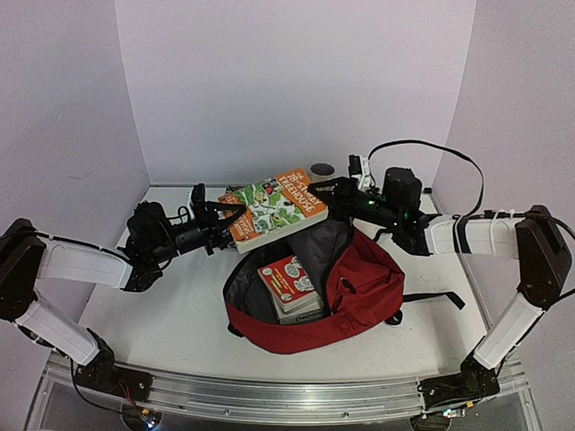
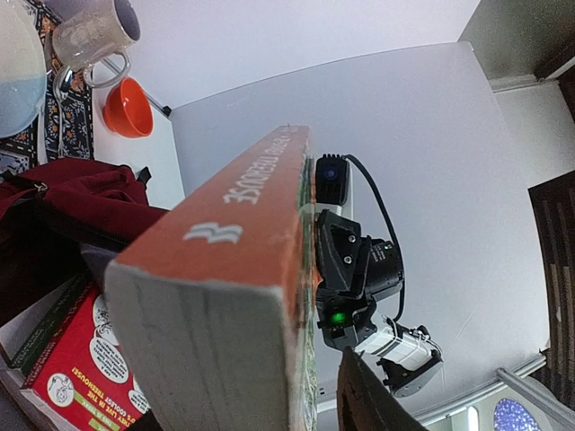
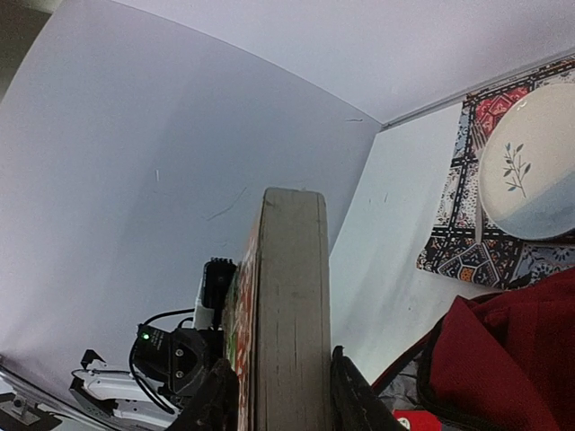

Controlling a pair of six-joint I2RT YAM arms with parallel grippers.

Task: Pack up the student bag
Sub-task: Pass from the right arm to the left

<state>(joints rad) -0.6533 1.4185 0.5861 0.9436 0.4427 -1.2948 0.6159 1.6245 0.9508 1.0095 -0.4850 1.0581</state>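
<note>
A thick book [image 1: 274,208] with an orange spine and a green-and-white cover hangs tilted over the open student bag [image 1: 368,287], a dark-red backpack lying on the table. My right gripper [image 1: 325,190] is shut on the book's right end, with a finger on each face of the book [image 3: 287,305] in the right wrist view. My left gripper [image 1: 229,218] straddles the left corner. In the left wrist view the book [image 2: 225,269] hides one finger, and the other finger [image 2: 377,400] stands close beside the cover. A red-covered book [image 1: 287,280] lies inside the bag.
A small dark round object [image 1: 322,169] sits at the back of the table behind the book. The wrist views show a patterned mat [image 3: 458,251] with a white plate [image 3: 521,171], a mug [image 2: 90,36] and an orange bowl [image 2: 128,106] beyond the bag.
</note>
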